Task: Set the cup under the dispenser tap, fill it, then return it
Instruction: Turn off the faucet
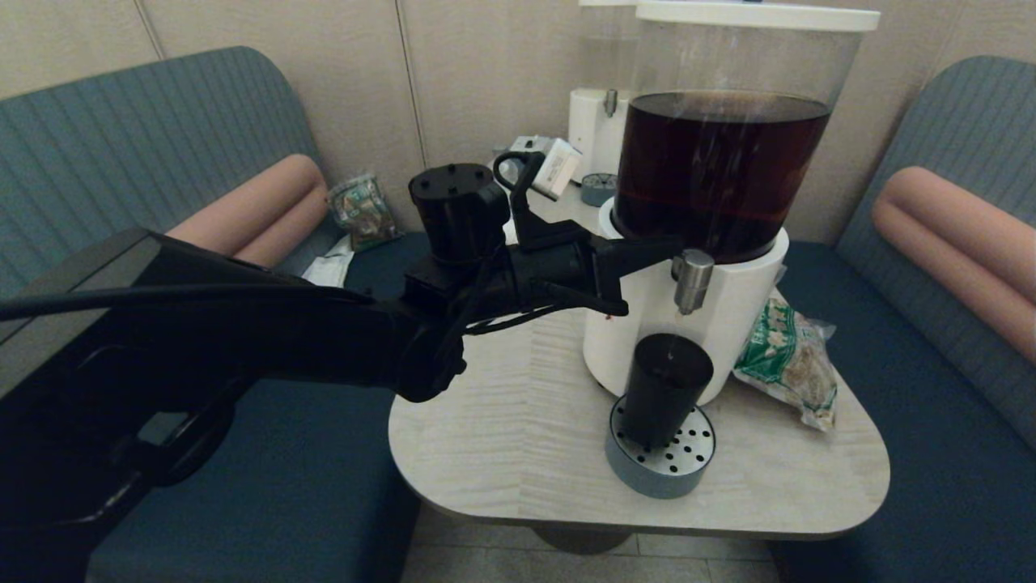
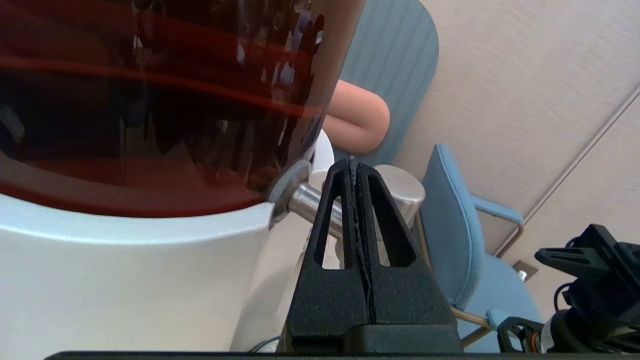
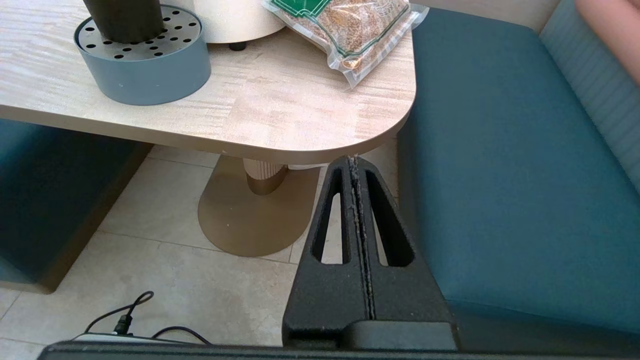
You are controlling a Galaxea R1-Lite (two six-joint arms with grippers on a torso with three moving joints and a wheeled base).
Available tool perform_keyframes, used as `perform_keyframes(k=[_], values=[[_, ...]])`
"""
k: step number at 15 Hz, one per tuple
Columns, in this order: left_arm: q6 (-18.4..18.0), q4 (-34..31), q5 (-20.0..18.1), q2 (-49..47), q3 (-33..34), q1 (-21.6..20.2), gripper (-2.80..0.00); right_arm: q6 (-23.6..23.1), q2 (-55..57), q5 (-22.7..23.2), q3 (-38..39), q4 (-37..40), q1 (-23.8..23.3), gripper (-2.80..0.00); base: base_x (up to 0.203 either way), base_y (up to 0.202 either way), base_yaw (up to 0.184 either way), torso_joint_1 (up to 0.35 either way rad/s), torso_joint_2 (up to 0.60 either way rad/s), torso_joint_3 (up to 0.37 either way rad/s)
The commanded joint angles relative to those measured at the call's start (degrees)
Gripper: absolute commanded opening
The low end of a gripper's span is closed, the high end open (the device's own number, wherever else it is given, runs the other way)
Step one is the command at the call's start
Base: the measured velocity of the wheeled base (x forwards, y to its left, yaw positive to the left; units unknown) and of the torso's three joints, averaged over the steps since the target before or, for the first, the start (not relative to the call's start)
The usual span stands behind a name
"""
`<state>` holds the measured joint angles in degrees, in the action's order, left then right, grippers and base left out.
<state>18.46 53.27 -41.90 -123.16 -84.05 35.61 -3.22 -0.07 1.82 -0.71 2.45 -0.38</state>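
Now the small near-black plastic cup [image 1: 665, 389] stands on the round grey perforated drip tray [image 1: 676, 474] beneath the brushed-steel dispenser tap [image 1: 693, 279], where my left gripper [image 1: 665, 247], fingers pressed together, reaches the tap, while my right gripper [image 3: 354, 162], fingers likewise together, hangs parked below the wooden table's [image 1: 502, 421] corner

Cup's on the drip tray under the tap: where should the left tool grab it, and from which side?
Grip the cup around its upper wall, coming level from the robot's left. It stands upright, handleless and slightly tapered; the tap sits above its mouth, the dispenser base right behind, the drip tray around its foot.
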Motion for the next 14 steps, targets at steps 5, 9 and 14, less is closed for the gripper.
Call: perform_keyframes(k=[5,9,14], values=[[0.09,0.58,-0.28,-2.43,-1.63,0.43,-2.80,-0.05,0.07,0.03,0.00,0.00,0.03,-2.80,0.000,0.000,0.000,0.000,0.00,0.000],[0.09,0.78,-0.29,-4.18,-3.25,0.69,-2.80,-0.03,0.07,0.03,0.00,0.01,0.03,-2.80,0.000,0.000,0.000,0.000,0.00,0.000],[0.15,0.46,-0.38,-5.12,-5.80,1.58,-2.80,-0.03,0.07,0.03,0.00,0.01,-0.05,-2.80,0.000,0.000,0.000,0.000,0.00,0.000]])
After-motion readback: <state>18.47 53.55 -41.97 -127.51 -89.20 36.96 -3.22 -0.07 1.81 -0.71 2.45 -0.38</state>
